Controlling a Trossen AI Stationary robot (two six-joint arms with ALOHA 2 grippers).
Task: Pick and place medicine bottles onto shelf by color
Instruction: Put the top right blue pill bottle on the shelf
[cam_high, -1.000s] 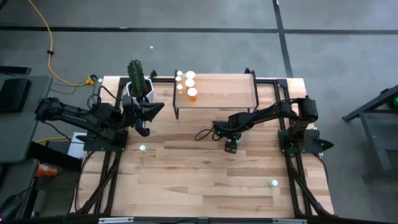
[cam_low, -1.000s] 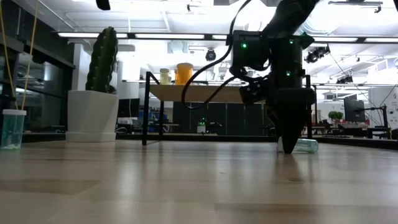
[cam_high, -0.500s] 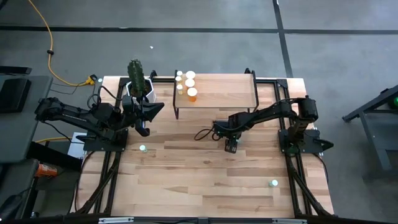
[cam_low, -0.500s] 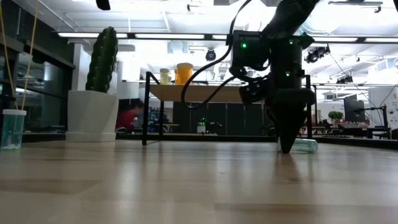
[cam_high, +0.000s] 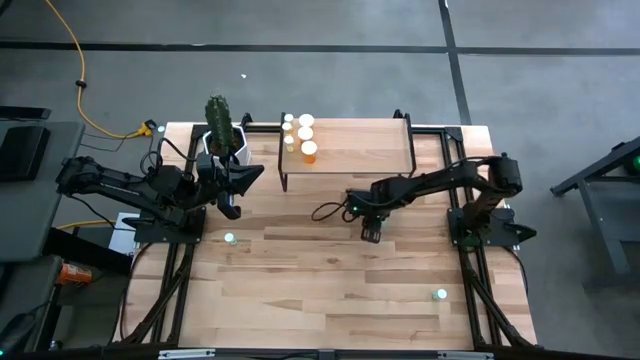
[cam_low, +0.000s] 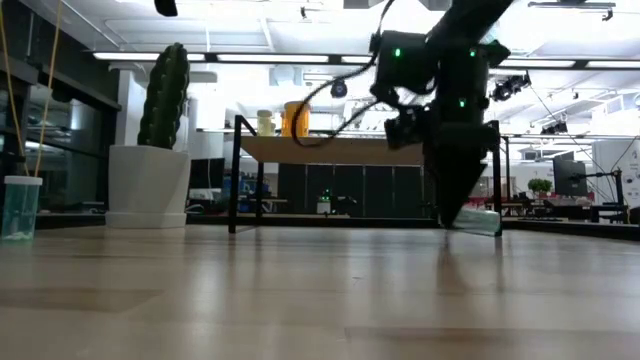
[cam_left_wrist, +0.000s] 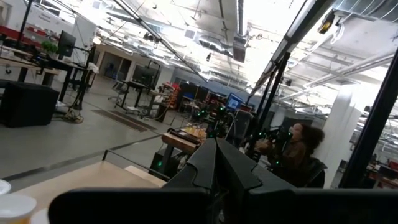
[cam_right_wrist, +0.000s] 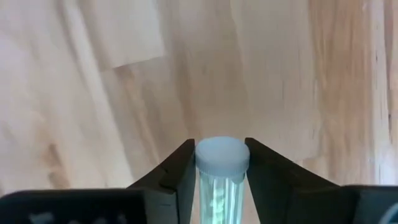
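- High view: at the far left, the left arm is seen folded over the bench's left edge, its left hand (cam_high: 232, 208) hanging above bare wood just in front of the cactus pot (cam_high: 222, 140); its fingers are pressed together with nothing between them.
- A pale green bottle (cam_high: 229, 238) stands alone on the bench below that hand, with bare wood around it; in the low view one pale green bottle (cam_low: 20, 207) is seen upright at the left edge.
- The shelf (cam_high: 350, 150) is set at the back of the bench, right of the cactus pot; its left end is taken by a cluster of capped medicine bottles (cam_high: 300, 132), yellowish and orange, while the rest of the board lies bare up to its right edge.
- The right hand (cam_high: 370, 233) is held over the bench's middle, in front of the shelf, with free wood ahead of it and to both sides.
- In the right wrist view a clear greenish bottle (cam_right_wrist: 221, 177) is clamped between the two fingers (cam_right_wrist: 177, 171), its long axis running across the fingers, which hold it at its white-cap end; in the low view it is seen tilted, just clear of the bench (cam_low: 300, 290).
- Another pale green bottle (cam_high: 440, 294) stands near the bench's front right, well apart from everything else.
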